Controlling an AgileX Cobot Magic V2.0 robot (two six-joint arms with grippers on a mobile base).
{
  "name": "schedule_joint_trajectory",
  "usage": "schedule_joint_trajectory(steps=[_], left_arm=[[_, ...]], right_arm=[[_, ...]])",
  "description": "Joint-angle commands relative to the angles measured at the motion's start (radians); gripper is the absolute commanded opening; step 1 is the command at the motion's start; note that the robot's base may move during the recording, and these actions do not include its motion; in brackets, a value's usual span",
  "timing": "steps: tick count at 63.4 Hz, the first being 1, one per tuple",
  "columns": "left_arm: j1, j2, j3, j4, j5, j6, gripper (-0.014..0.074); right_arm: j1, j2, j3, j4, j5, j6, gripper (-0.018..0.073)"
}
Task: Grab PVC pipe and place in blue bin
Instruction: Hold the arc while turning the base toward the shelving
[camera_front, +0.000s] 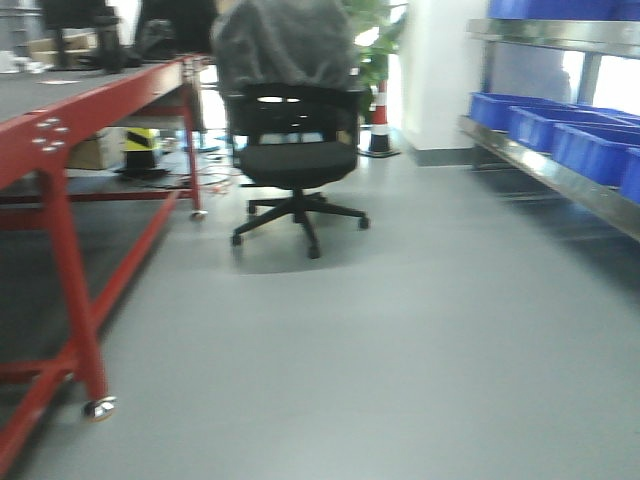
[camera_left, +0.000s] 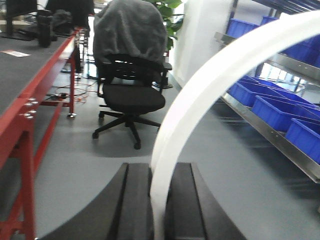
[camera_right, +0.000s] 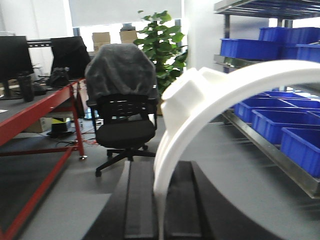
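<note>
In the left wrist view a white PVC pipe (camera_left: 210, 80) rises from between the black fingers and curves up to the right in a long arc. My left gripper (camera_left: 160, 170) is shut on its lower end. The right wrist view shows a white PVC pipe (camera_right: 225, 85) arcing the same way, with a flattened lump at its top left. My right gripper (camera_right: 161, 167) is shut on its lower end. Blue bins (camera_front: 545, 125) stand in a row on the steel shelf at the right, also seen as blue bins (camera_left: 280, 110) and blue bins (camera_right: 280, 125). Neither gripper appears in the front view.
A red-framed table (camera_front: 60, 130) on castors runs along the left. A black office chair (camera_front: 295, 150) with a grey cover stands ahead on the grey floor. Behind it are a striped cone (camera_front: 379, 125) and a potted plant (camera_right: 160, 45). The steel shelf rail (camera_front: 560, 180) lines the right side.
</note>
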Motion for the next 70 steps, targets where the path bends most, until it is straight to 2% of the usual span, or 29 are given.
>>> schedule_joint_trajectory(steps=[1,70], left_arm=[[-0.001,-0.006,-0.001,0.001,-0.033,0.000,-0.0111],[-0.001,-0.006,-0.001,0.001,-0.035,0.000,-0.0111]], right_arm=[[0.000,-0.003,0.004,-0.006,-0.028,-0.003,-0.0169],[0.000,-0.003,0.004,-0.006,-0.028,-0.003,-0.0169]])
